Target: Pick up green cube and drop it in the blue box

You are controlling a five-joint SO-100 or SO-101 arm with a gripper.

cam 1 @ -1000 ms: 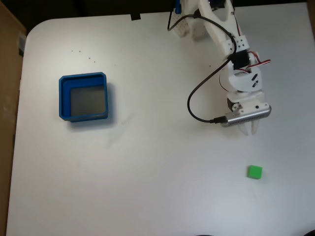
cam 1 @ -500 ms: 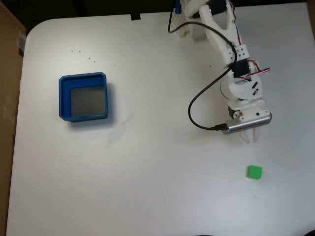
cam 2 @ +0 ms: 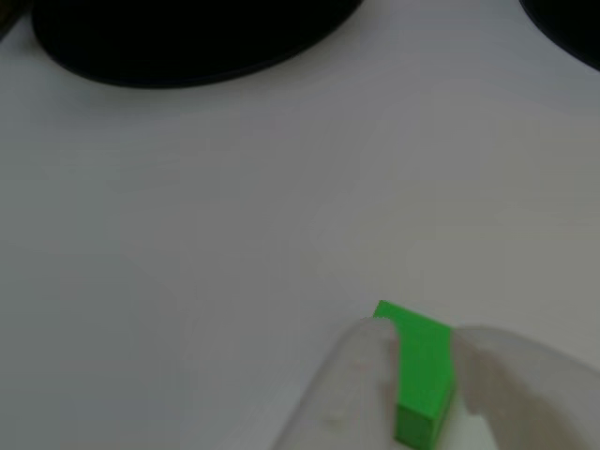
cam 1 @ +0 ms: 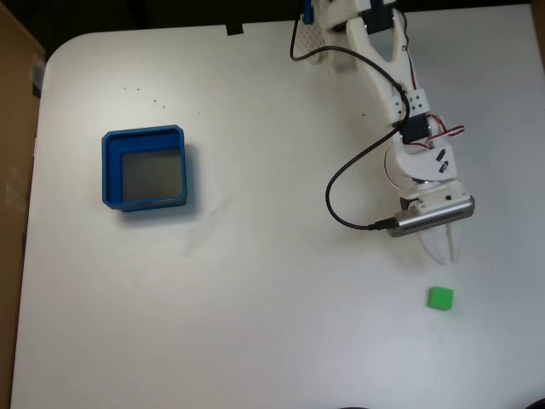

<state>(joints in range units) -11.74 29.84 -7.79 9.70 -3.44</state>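
In the fixed view, my white plastic arm is reaching down the right side of the smooth white bench [cam 1: 255, 324], a black cable looping off its ribbed grey wrist module. My tool [cam 1: 446, 253] is hanging with its two pale, tapered fingers close together, a thin gap between them, gripping nothing. The green cube [cam 1: 440, 297], small and plain-faced, is sitting on the bench just below the fingertips, apart from them. The blue box [cam 1: 109, 170], a square thick-walled tray with a grey bottom, is lying well apart on the left.

In the other view, the cube [cam 2: 421, 370] is showing between two blurred translucent-white fingers [cam 2: 342, 394] against the matte bench.
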